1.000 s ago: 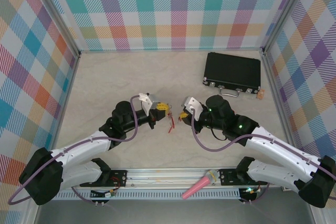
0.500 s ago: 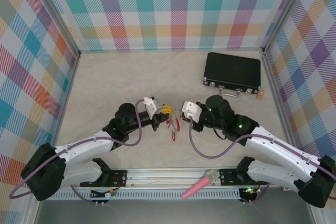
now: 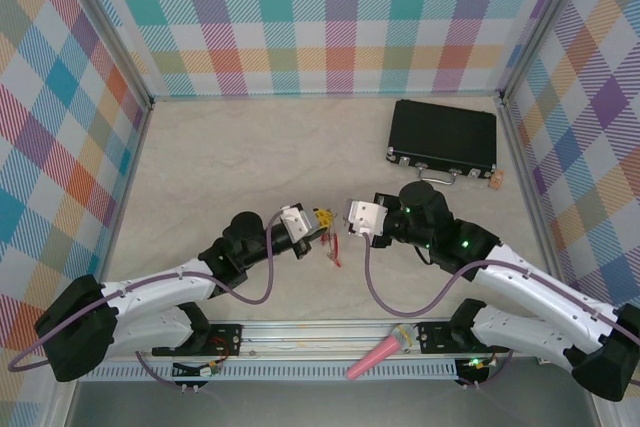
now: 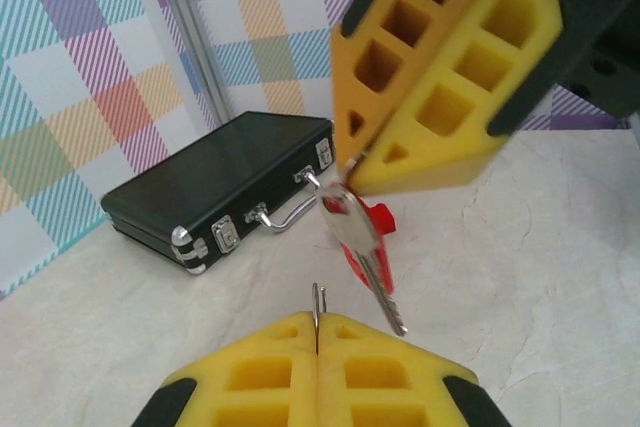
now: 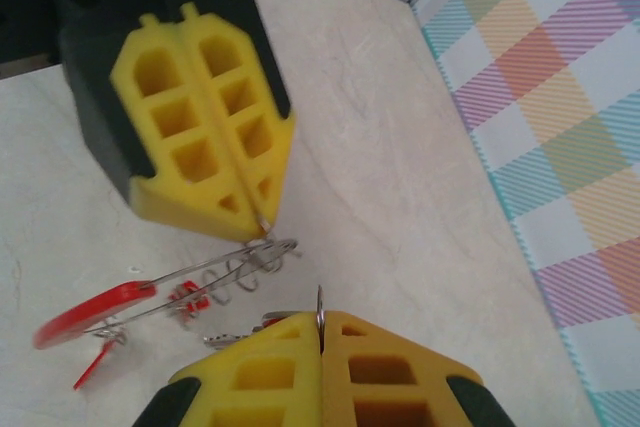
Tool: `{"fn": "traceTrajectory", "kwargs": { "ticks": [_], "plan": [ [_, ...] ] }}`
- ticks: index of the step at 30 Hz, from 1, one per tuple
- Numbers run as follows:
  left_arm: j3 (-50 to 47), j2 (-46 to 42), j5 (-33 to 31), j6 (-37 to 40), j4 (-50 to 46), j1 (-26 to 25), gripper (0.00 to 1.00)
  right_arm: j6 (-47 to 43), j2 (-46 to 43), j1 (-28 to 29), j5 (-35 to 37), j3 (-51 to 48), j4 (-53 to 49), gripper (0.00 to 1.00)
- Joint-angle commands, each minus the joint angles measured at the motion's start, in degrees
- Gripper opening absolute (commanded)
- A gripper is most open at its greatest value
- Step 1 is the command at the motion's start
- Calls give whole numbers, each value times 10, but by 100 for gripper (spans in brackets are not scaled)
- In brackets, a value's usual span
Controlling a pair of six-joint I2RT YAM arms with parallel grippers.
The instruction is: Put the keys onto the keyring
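- The thin silvery metal keyring (image 5: pixel 240 265) is being pinched by the left claw (image 4: pixel 317 325), and a key's small ring by the right claw (image 5: pixel 320 323).
- Red-headed silvery keys (image 4: pixel 362 247) are being dangled at 6 o'clock.

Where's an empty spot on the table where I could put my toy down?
The biggest bare patch of table is at the back, from the left wall across to the black case. The middle near the front is crowded: the left gripper and right gripper meet there, the left shut on the keyring and the right on a key's small ring, with the keys dangling between them.
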Motion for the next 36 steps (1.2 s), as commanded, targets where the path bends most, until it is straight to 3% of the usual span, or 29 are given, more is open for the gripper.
{"fn": "traceTrajectory", "kwargs": {
  "ticks": [1, 12, 36],
  "plan": [
    [-5, -14, -48, 63, 22, -27, 0, -51, -8, 7, 0, 3, 18, 0],
    [-23, -22, -84, 99, 38, -49, 0, -109, -5, 33, 32, -17, 21, 0],
    [-27, -36, -81, 100, 29, -55, 0, -95, 26, 54, 50, -30, 46, 0]
  ]
}}
